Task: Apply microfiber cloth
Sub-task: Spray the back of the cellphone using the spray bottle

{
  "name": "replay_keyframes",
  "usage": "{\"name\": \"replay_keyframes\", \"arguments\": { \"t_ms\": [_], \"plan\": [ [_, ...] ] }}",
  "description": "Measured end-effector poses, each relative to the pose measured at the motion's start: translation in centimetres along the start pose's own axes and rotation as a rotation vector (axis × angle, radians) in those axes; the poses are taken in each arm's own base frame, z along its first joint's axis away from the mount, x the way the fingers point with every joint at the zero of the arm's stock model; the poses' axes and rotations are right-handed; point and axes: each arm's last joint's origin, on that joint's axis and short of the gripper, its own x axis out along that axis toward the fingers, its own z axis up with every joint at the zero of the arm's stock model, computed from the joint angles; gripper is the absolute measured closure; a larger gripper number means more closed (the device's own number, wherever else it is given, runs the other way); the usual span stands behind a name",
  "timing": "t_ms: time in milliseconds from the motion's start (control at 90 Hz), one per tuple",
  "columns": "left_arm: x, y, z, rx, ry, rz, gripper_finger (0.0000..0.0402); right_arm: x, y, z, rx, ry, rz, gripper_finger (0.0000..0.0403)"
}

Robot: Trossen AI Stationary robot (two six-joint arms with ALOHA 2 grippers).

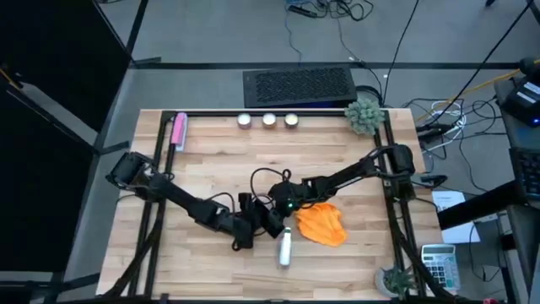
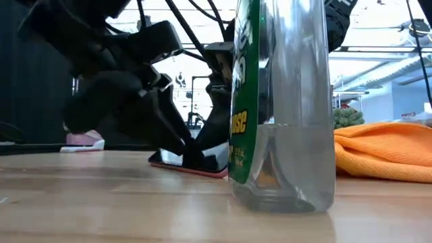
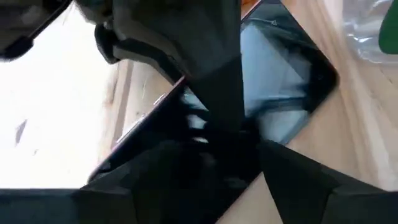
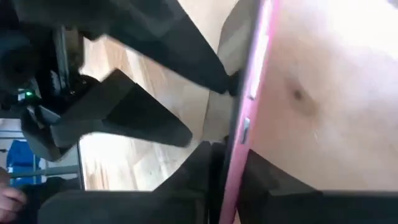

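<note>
While both grippers crowd over the phone point(image 1: 272, 221) at lower centre of the high view, the orange microfiber cloth point(image 1: 321, 225) lies untouched just to their right, and that offset is what the coming move turns on. The right gripper point(image 1: 283, 207) sits immediately left of the cloth's near edge; its own wrist view shows dark fingers point(image 4: 214, 174) straddling the pink-edged side of the phone, so it looks pinched on that edge, though the contact itself is partly hidden. The left gripper point(image 1: 253, 225) comes in from the upper left of the high view, and its fingers point(image 3: 186, 168) close in on a lower corner of the phone's glass; whether they are pressed on it or merely beside it I cannot tell.

Outward from there, in the low view the phone rests tilted, one edge lifted off the table point(image 2: 101, 202) between the dark fingers, with the cloth a folded mound at the right edge of the frame, behind the clear spray bottle point(image 2: 283, 101). In the high view the bottle lies just below the grippers, left of the cloth's lower end.

By my judgement the right arm is the nearer one: the cloth lies to the right of its gripper, long axis running from upper left to lower right, so reaching it needs only a short move to the right once the phone is let go.
</note>
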Motion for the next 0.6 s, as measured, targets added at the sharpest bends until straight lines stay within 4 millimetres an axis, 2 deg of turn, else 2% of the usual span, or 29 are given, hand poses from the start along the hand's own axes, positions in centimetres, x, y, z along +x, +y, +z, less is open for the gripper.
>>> {"name": "replay_keyframes", "arguments": {
  "t_ms": [178,278,378,500,600],
  "plan": [
    [-5.3,1.1,1.2,-0.105,-0.02,-0.035,0.0175,-3.0,1.1,0.4,-0.065,-0.025,-0.094,0.0395],
    [-8.8,2.2,1.6,-0.178,-0.046,-0.061,0.0175,-6.1,2.4,0.9,-0.096,-0.064,-0.142,0.0395],
    [-11.4,3.4,1.9,-0.255,-0.095,-0.076,0.0175,-9.0,3.6,0.9,-0.128,-0.104,-0.189,0.0395],
    [-13.5,4.7,2.5,-0.342,-0.177,-0.088,0.0175,-12.7,5.1,1.2,-0.164,-0.184,-0.191,0.0395],
    [-13.8,5.5,3.2,-0.424,-0.246,-0.092,0.0175,-15.5,6.3,0.6,-0.228,-0.251,-0.218,0.0395]
  ]
}}
